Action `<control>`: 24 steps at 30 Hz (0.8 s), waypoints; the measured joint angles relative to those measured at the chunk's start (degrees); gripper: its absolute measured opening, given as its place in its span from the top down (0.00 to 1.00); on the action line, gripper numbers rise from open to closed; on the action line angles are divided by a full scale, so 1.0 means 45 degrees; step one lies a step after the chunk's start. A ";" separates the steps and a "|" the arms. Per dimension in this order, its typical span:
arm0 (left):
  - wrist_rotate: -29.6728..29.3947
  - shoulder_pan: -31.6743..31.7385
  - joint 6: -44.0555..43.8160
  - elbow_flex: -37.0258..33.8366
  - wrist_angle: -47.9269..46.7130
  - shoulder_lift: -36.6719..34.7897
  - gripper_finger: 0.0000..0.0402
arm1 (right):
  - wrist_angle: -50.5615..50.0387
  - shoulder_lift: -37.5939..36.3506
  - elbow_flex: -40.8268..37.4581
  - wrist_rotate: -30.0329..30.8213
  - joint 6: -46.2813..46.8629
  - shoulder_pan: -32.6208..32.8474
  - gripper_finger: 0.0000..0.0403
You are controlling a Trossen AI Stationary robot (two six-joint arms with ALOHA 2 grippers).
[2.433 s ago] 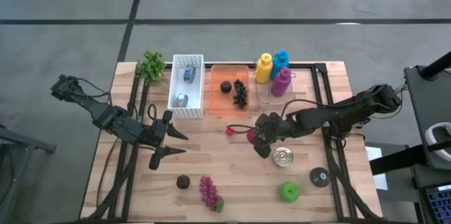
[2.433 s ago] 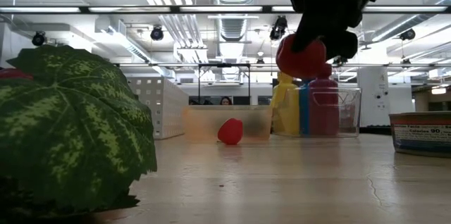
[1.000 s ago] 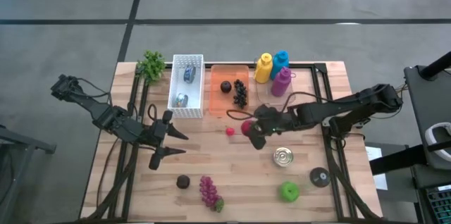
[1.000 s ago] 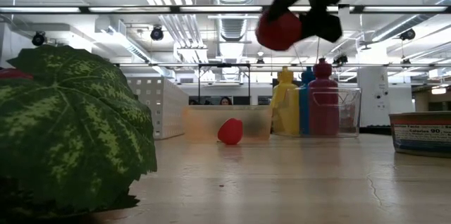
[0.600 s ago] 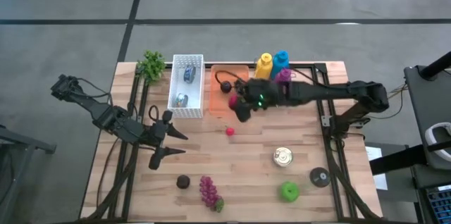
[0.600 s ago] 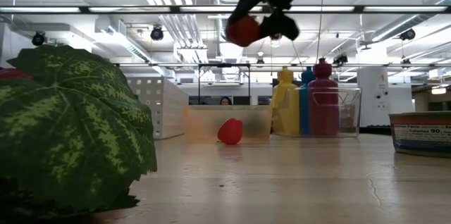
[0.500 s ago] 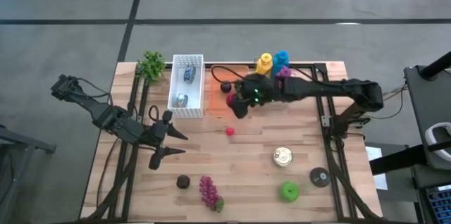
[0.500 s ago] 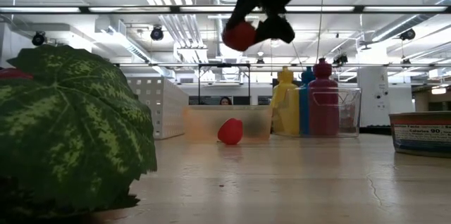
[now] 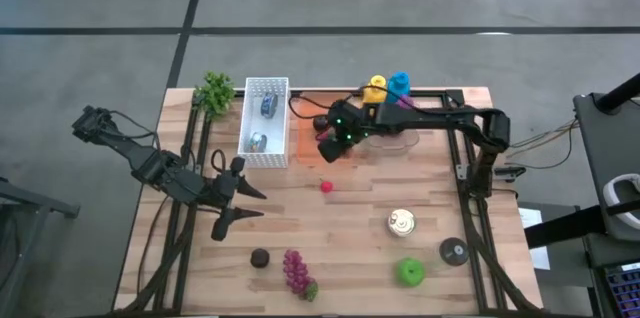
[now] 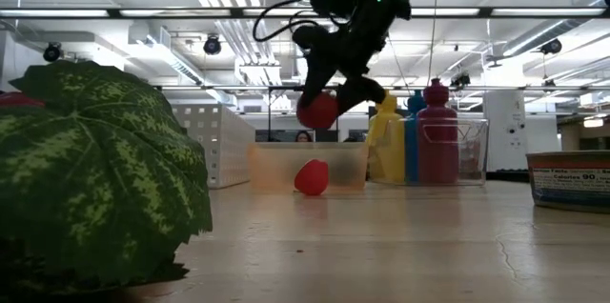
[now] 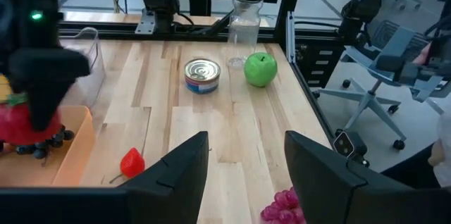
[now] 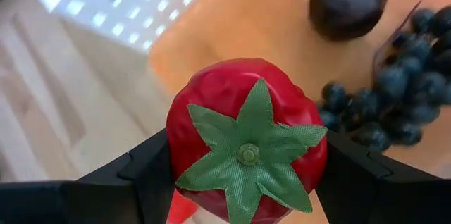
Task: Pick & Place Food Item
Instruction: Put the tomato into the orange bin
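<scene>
The red tomato (image 12: 246, 148), green calyx facing the wrist camera, sits clamped between the fingers of the right gripper (image 9: 331, 146), hanging in the air over the near end of the orange tray (image 12: 282, 48), which already holds a dark plum (image 12: 348, 3) and blue grapes (image 12: 394, 90). To place it well, lower toward the bare tray floor, clear of the grapes, before letting go. The left gripper (image 9: 243, 209) waits with fingers apart over the table's left side.
</scene>
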 joint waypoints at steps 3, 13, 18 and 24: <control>-0.0005 0.0000 0.0002 0.0000 -0.0001 -0.0001 0.54 | 0.0070 0.0406 0.0430 0.0015 -0.0105 -0.0200 0.35; -0.0005 0.0000 0.0004 0.0000 0.0001 -0.0006 0.53 | 0.0076 0.0937 0.1213 0.0141 -0.0155 -0.0357 0.35; -0.0005 0.0003 0.0001 0.0000 -0.0006 -0.0006 0.51 | 0.0198 0.1195 0.1193 0.0150 -0.0187 -0.0717 0.35; -0.0005 0.0010 0.0004 0.0000 -0.0004 -0.0006 0.49 | 0.0377 0.0883 0.1226 0.0149 -0.0004 -0.1536 0.35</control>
